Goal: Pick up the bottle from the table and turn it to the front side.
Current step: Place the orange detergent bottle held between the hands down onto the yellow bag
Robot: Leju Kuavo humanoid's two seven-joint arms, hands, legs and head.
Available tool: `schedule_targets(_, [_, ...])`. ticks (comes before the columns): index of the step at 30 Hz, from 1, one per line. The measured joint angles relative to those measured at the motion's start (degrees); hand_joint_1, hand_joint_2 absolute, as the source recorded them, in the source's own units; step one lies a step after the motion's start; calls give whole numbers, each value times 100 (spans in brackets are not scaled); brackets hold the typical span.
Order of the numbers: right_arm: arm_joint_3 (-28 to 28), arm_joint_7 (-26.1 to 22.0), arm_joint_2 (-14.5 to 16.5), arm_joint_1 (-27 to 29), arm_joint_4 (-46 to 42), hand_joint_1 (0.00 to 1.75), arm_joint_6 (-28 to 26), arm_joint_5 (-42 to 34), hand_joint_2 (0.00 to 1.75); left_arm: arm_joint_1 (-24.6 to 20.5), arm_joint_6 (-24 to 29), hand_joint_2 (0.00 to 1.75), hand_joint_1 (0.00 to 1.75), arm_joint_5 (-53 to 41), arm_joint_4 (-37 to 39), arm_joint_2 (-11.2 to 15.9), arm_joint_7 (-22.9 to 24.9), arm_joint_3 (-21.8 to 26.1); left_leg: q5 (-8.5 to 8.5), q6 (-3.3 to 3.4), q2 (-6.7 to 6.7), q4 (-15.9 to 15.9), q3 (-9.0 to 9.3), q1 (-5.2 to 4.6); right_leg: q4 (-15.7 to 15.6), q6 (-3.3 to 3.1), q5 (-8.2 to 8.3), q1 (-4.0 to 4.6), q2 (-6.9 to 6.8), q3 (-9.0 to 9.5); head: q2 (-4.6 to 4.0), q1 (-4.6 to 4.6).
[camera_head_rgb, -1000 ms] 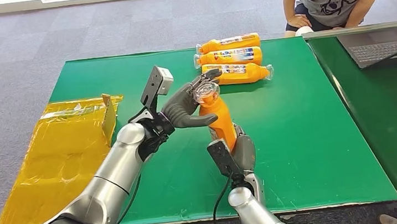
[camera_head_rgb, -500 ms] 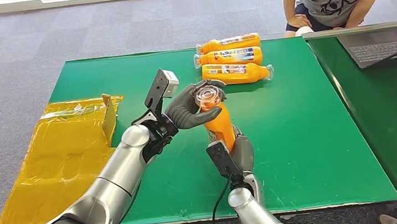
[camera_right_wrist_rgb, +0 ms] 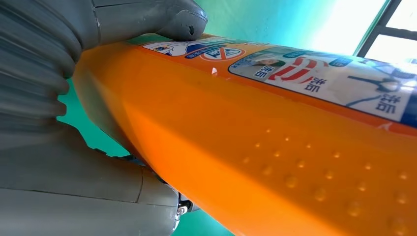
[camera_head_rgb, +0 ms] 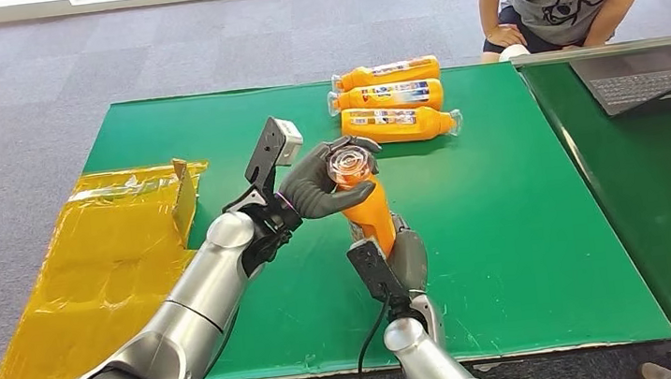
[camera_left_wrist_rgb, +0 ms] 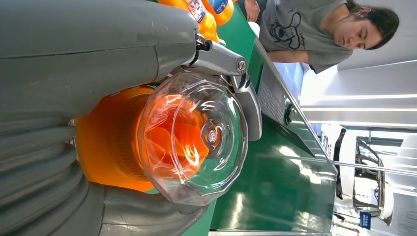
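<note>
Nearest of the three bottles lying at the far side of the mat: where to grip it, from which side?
Grip the nearest lying bottle around its labelled mid-body, coming down from above. It lies flat on the green mat, cap end to the right, close beside the middle bottle on its far side. So a finger probably fits more easily on the open near side; the body is broad, the neck tapers.

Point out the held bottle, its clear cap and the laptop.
held bottle (camera_head_rgb: 372, 212), head view, orange body.
clear cap (camera_left_wrist_rgb: 199, 135), left wrist view, dome top.
laptop (camera_head_rgb: 645, 83), head view, keyboard.
</note>
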Motion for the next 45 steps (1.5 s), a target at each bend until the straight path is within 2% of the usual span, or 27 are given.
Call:
schedule_targets(8, [0, 3, 0, 0, 0, 175, 0, -1, 175, 0, 4, 175, 175, 0, 7, 0, -3, 0, 0, 0, 0, 0, 0, 0, 0, 0, 0, 0, 0, 0, 0, 0])
schedule_targets(9, [0, 5, 0, 0, 0, 137, 0, -1, 175, 0, 4, 175, 175, 0, 8, 0, -3, 0, 0, 0, 0, 0, 0, 0, 0, 0, 0, 0, 0, 0, 0, 0])
schedule_targets(12, [0, 20, 0, 0, 0, 6, 0, -3, 175, 0, 9, 175, 175, 0, 13, 0, -6, 0, 0, 0, 0, 0, 0, 0, 0, 0, 0, 0, 0, 0, 0, 0])
schedule_targets(13, [0, 23, 0, 0, 0, 0, 0, -5, 131, 0, 14, 175, 175, 0, 15, 0, -7, 0, 0, 0, 0, 0, 0, 0, 0, 0, 0, 0, 0, 0, 0, 0])
schedule_targets(16, [0, 6, 1, 0, 0, 0, 0, -37, 0, 0, 102, 175, 175, -9, 20, -2, -15, -5, 0, 0, 0, 0, 0, 0, 0, 0, 0, 0, 0, 0, 0, 0])
schedule_targets(22, [0, -26, 0, -2, -10, 0, -16, -99, 0, 0, 456, 175, 175, -87, 35, -9, -68, -17, 0, 0, 0, 0, 0, 0, 0, 0, 0, 0, 0, 0, 0, 0])
schedule_targets(30, [0, -30, 0, -5, -52, 0, -31, -80, 0, 7, 645, 175, 175, -136, 71, -9, -64, -17, 0, 0, 0, 0, 0, 0, 0, 0, 0, 0, 0, 0, 0, 0])
schedule_targets(33, [0, -10, 0, -5, -61, 0, -50, -35, 0, 12, 895, 175, 175, -266, 70, -9, -86, -18, 0, 0, 0, 0, 0, 0, 0, 0, 0, 0, 0, 0, 0, 0])
schedule_targets(36, [-8, -7, -2, -6, -102, 0, -68, 60, 0, 27, 1460, 175, 175, -579, 39, -13, -151, -20, 0, 0, 1, 0, 1, 0, 0, 0, 0, -1, 1, -1, 0, 1])
schedule_targets(41, [-171, -33, -24, -16, -237, 0, -116, 194, 0, 126, 3233, 175, 175, -1759, -335, 40, -173, -23, 2, 1, 8, 0, -1, 0, 0, 0, 1, 0, 1, -7, 0, 2])
schedule_targets(45, [-233, -37, -35, -16, -298, 0, -118, 212, 0, 165, 3498, 175, 175, -2015, -643, 63, -120, -22, 4, 1, -2, 0, -4, 0, 0, 0, 0, 0, -8, -6, 0, 1])
